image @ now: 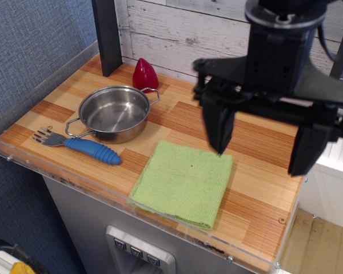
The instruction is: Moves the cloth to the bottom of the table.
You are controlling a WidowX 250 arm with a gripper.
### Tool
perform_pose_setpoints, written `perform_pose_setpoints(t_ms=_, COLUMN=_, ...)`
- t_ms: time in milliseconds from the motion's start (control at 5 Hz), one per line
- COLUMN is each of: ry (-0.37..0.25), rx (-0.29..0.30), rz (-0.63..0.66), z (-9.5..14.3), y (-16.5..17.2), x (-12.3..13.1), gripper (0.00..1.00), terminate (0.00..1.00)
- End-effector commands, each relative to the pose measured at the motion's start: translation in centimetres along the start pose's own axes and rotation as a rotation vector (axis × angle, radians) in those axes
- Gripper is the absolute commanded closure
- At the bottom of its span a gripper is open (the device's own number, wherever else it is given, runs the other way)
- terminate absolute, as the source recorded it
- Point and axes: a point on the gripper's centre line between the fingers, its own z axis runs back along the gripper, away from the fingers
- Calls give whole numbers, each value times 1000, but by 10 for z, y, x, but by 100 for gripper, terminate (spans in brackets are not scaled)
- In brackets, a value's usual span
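The light green folded cloth [183, 181] lies flat on the wooden table [257, 194], near the front edge and right of the middle. My gripper [262, 153] hangs in the air above the table's right side, close to the camera, up and to the right of the cloth. Its two black fingers [218, 127] are spread wide apart and hold nothing. The left finger's tip shows just over the cloth's far right corner. The right finger overlaps the table's right edge.
A steel pot [114, 114] stands at the left middle. A blue-handled fork [80, 145] lies in front of it. A red cone-shaped object [144, 74] stands at the back by a dark post [107, 34]. A clear acrylic rim [74, 181] runs along the front edge.
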Motion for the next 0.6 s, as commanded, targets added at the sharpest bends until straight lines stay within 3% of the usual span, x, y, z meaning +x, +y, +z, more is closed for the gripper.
perform_pose_setpoints(t_ms=0, ry=-58, rx=139, rz=202, z=42, y=16, x=-23, gripper=0, terminate=0)
perform_pose_setpoints(t_ms=200, ry=-58, rx=139, rz=202, z=42, y=16, x=-23, gripper=0, terminate=0)
perform_pose_setpoints(t_ms=400, ry=-58, rx=139, rz=202, z=42, y=16, x=-23, gripper=0, terminate=100)
